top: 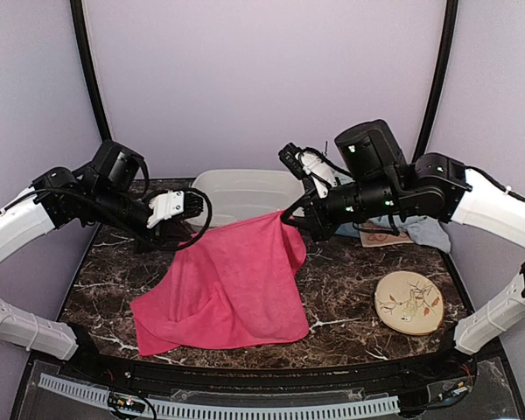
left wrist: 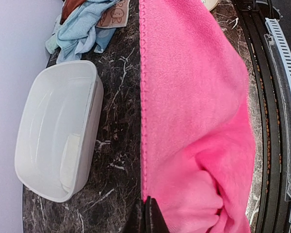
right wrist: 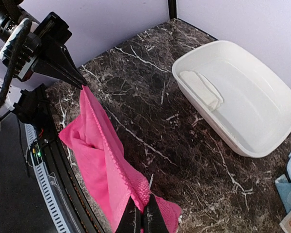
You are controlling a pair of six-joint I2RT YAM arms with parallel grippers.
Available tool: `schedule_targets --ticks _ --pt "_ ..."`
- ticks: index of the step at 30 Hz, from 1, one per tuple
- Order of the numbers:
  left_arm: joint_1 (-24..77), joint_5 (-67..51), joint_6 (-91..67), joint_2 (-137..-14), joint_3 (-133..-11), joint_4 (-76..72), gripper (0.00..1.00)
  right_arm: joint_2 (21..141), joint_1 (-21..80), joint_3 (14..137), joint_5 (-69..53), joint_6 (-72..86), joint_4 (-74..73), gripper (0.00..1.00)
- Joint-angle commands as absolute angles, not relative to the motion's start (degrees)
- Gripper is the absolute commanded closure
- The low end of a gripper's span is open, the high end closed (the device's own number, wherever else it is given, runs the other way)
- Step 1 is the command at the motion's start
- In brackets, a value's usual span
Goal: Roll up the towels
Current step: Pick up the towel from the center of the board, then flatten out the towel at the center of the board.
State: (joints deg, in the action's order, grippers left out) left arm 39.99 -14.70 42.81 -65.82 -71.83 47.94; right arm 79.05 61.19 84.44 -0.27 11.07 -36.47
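Observation:
The long bright pink towel (top: pixel 232 284) hangs stretched between both grippers above the dark marble table (top: pixel 350 271), its lower part draped on the table toward the front. My left gripper (top: pixel 197 226) is shut on its far left corner, seen in the left wrist view (left wrist: pixel 149 208) with the pink towel (left wrist: pixel 194 107). My right gripper (top: pixel 290 219) is shut on the far right corner, also in the right wrist view (right wrist: pixel 141 213) with the pink towel (right wrist: pixel 102 160). Light blue, rust-brown and patterned beige towels lie piled at the back right (top: pixel 416 229), partly hidden by my right arm.
A white rectangular plastic basin (top: pixel 245 194) stands at the back centre, with a cream-white folded cloth (right wrist: pixel 201 90) inside. A round beige disc with a leaf pattern (top: pixel 409 302) lies at the front right. The table's front edge has a black rail (top: pixel 245 372).

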Motion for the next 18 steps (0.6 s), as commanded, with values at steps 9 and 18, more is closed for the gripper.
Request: schedule_targets --ticks 9,18 --pt "30.0 -14.6 45.1 -66.7 -44.4 40.0 0.38 72.5 60.0 81.1 11.2 12.2 -44.0 1.00" --pt "21.8 -18.0 40.1 -70.9 -39.8 28.6 0.39 73.4 60.0 79.5 8.7 12.4 -43.3 1.00"
